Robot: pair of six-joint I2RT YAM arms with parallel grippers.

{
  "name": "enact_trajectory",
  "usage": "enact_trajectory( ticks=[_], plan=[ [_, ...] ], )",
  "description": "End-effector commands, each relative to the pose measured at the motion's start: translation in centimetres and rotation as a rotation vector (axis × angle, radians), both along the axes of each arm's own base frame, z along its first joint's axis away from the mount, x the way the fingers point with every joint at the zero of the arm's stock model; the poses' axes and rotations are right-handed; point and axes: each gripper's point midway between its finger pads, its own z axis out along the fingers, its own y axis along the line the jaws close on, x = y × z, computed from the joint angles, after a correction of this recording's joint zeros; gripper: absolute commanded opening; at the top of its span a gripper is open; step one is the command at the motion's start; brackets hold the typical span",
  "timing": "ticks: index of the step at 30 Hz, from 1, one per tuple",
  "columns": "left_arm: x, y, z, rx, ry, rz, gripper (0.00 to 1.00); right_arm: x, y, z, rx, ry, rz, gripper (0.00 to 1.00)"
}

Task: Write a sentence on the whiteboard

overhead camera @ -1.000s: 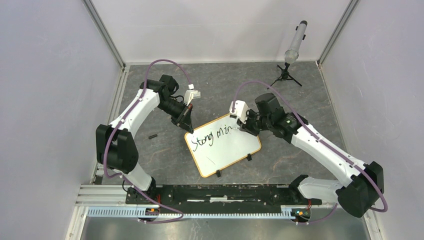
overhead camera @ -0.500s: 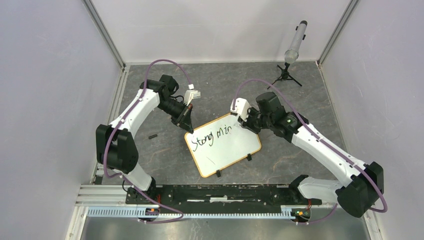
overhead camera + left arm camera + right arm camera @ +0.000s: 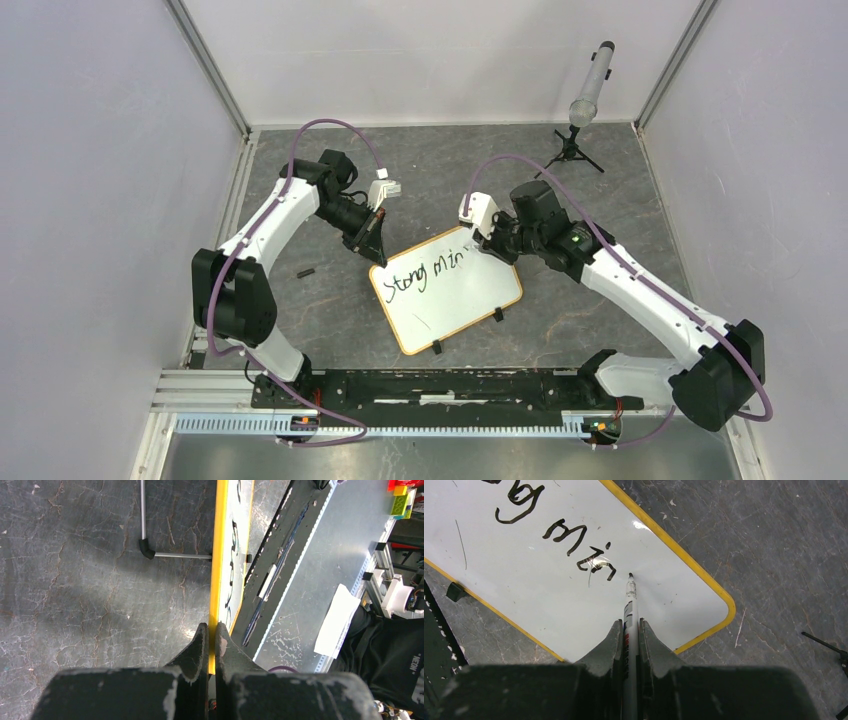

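The whiteboard [image 3: 455,297], white with a thin orange-yellow frame and two black feet, lies tilted on the grey floor, with "Strong min" written in black. My left gripper [image 3: 377,256] is shut on the board's far-left corner; the left wrist view shows its jaws pinching the yellow edge [image 3: 214,630]. My right gripper [image 3: 487,248] is shut on a white marker [image 3: 629,615]. The marker's black tip [image 3: 630,575] sits on the white surface [image 3: 524,595] just right of the last letter.
A small black tripod [image 3: 573,152] carrying a grey cylinder [image 3: 592,82] stands at the back right. A small black piece [image 3: 305,272] lies on the floor left of the board. A slotted metal rail [image 3: 440,388] runs along the near edge.
My right gripper has shifted slightly left and back with the marker. The left arm and the whiteboard have stayed still.
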Motion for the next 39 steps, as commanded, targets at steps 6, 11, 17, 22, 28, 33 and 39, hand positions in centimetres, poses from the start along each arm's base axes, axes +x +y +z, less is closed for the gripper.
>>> enact_trajectory(
  ticks=[6, 11, 17, 22, 28, 33, 39],
  plan=[
    [0.7, 0.3, -0.8, 0.021, -0.024, -0.004, 0.02, -0.3, 0.7, 0.4, 0.026, 0.002, 0.031, 0.00],
    [0.7, 0.3, -0.9, 0.020, -0.022, -0.005, 0.02, -1.1, 0.2, -0.8, 0.011, 0.023, 0.034, 0.00],
    [0.7, 0.3, -1.0, 0.019, -0.018, -0.003, 0.02, -1.3, -0.4, -1.1, -0.008, 0.019, 0.029, 0.00],
    [0.8, 0.3, -1.0, 0.019, -0.016, -0.003, 0.02, -0.7, -0.9, -0.9, -0.032, -0.005, 0.008, 0.00],
    [0.8, 0.2, -1.0, 0.019, -0.018, -0.004, 0.02, 0.6, -1.0, 0.2, -0.045, -0.045, -0.015, 0.00],
    [0.9, 0.3, -1.1, 0.021, -0.018, -0.003, 0.02, 1.8, -0.9, 1.4, -0.039, -0.078, -0.036, 0.00],
    [0.9, 0.2, -1.1, 0.021, -0.016, -0.004, 0.02, 2.9, -0.7, 2.5, -0.021, -0.106, -0.056, 0.00]
  ],
)
